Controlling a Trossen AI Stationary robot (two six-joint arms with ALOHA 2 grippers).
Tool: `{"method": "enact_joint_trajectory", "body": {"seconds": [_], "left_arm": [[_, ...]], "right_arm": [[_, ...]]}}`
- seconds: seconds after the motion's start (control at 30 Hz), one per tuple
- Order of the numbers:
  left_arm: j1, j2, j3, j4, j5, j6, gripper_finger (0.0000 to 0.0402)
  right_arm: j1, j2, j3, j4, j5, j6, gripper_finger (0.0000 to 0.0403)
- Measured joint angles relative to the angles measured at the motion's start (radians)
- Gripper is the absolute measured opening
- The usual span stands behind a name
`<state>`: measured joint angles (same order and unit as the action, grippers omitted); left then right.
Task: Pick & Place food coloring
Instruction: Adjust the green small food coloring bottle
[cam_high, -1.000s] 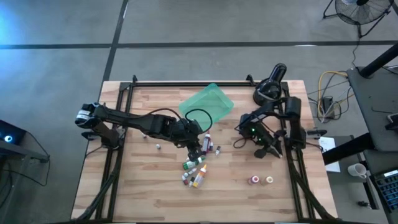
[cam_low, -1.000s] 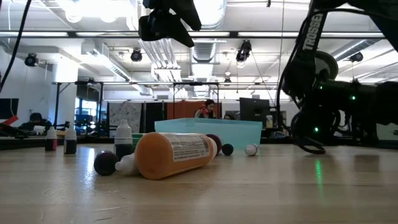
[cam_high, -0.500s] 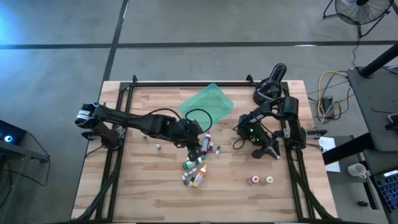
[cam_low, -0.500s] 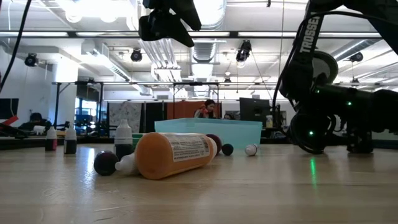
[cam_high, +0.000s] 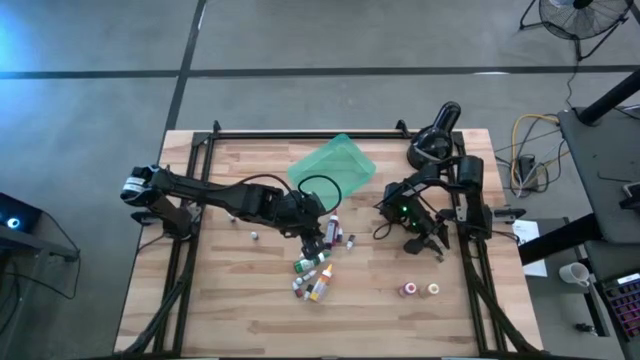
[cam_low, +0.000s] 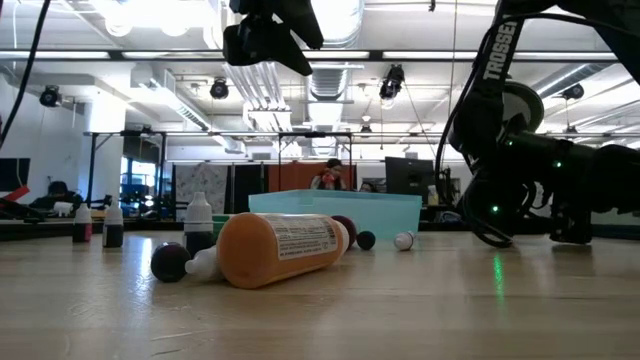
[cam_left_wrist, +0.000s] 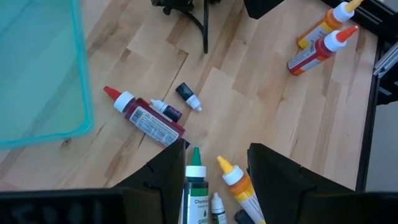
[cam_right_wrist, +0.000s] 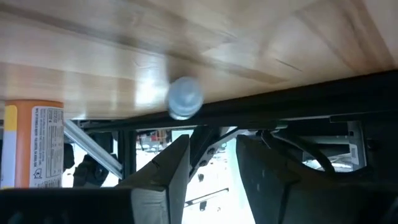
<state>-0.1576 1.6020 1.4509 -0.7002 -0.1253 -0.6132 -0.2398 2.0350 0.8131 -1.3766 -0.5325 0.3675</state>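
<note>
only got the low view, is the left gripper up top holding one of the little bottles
Observer: No. Its wrist view shows the left gripper open and empty above the lying bottles.
Operator: whats nearest it
Observer: A green-capped dark green bottle and a yellow-tipped orange bottle, side by side just ahead of its fingers.
Operator: wheres the tray from there
Observer: From above, the translucent teal rectangular plastic tray sits past the pile, toward the table's far edge. The right gripper is moving and opening near the right edge.
</note>
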Motion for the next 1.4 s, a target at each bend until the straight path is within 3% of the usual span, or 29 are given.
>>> {"method": "enact_joint_trajectory", "body": {"seconds": [0.17,0.27,0.43,0.7,0.87,1.1,1.4], "left_arm": [[-0.003,0.000,0.000,0.000,0.015,0.000,0.0147],[-0.003,0.000,0.000,0.000,0.018,0.000,0.0147],[-0.003,0.000,0.000,0.000,0.021,0.000,0.0147],[-0.003,0.000,0.000,0.000,0.020,0.011,0.0147],[-0.003,0.000,0.000,0.000,0.020,0.036,0.0147],[-0.003,0.000,0.000,0.002,0.020,0.042,0.0147],[-0.003,0.000,0.000,0.004,0.020,0.039,0.0147]], "right_arm": [[0.008,-0.004,0.000,-0.001,0.102,-0.019,0.0128],[0.027,-0.029,0.000,0.002,0.110,-0.027,0.0132],[0.067,-0.183,0.000,0.041,0.110,0.001,0.0142],[0.161,-0.583,-0.057,0.175,0.114,0.390,0.0147],[0.229,-0.708,-0.158,0.219,0.112,0.598,0.0148],[0.290,-0.739,-0.200,0.362,0.165,0.738,0.0146],[0.317,-0.633,-0.225,0.434,0.176,0.789,0.0145]]}}
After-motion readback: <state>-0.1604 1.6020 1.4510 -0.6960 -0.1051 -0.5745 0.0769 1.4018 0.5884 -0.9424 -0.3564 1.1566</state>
